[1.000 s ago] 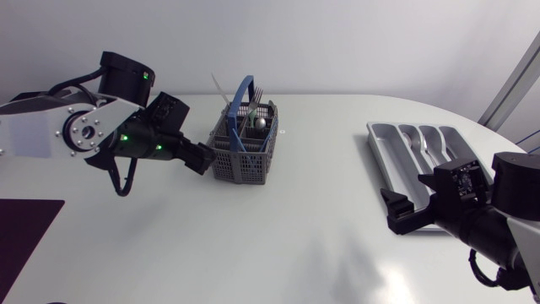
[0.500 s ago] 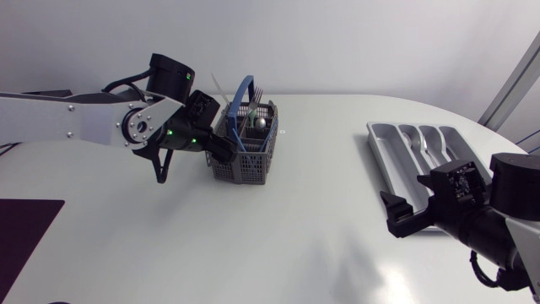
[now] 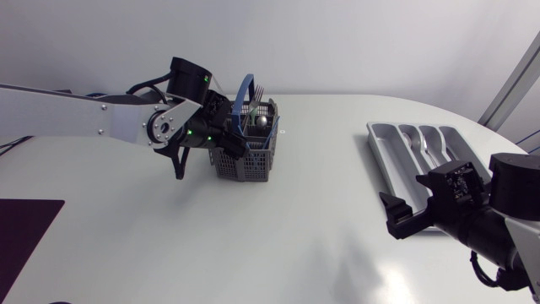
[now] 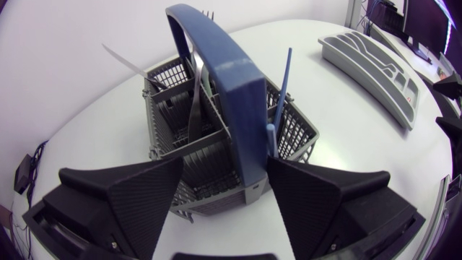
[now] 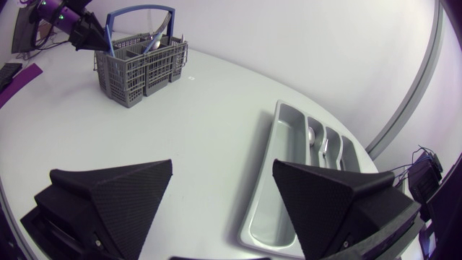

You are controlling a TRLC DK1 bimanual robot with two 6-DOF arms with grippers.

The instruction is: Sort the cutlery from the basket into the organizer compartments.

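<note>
The desk (image 3: 278, 219) is carrying the organizer (image 3: 384, 156) at my right and the basket (image 3: 245, 165) well apart at my left, one end per arm. The left gripper (image 4: 225, 170) is hanging over the basket, fingers spread wide either side of the blue handle (image 4: 242, 94), apparently lining up a pick. The right gripper (image 5: 222, 170) is hovering beside the organizer, fingers parted and empty, likely for a handover. A fork (image 3: 257, 91) and spoon (image 3: 262, 122) are standing in the basket.

A robot lab: left arm (image 3: 84, 114) and right arm (image 3: 506, 207) flank a white table (image 3: 253, 236).
</note>
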